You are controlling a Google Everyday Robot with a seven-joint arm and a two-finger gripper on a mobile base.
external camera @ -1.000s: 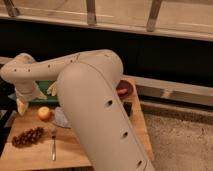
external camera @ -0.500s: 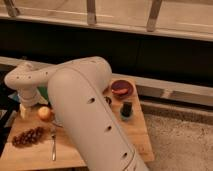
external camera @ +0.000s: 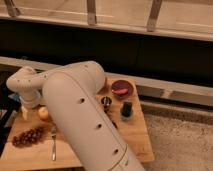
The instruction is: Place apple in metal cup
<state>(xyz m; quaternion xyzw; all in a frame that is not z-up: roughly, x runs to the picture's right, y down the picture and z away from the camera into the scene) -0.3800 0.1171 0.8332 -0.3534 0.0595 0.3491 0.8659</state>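
Arm (external camera: 80, 117) across table (external camera: 136, 136), tool (external camera: 24, 113) beside apple (external camera: 43, 113), grapes (external camera: 27, 136) nr

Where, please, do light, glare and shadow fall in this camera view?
Camera view: warm, dim light on the wooden table; a bright gleam on the rim of the metal cup; the dark band behind lies in shadow; the pale arm hides the table's middle; the gripper hangs at the left, beside the apple.

one apple (external camera: 43, 113), one metal cup (external camera: 106, 101), one fork (external camera: 53, 146)
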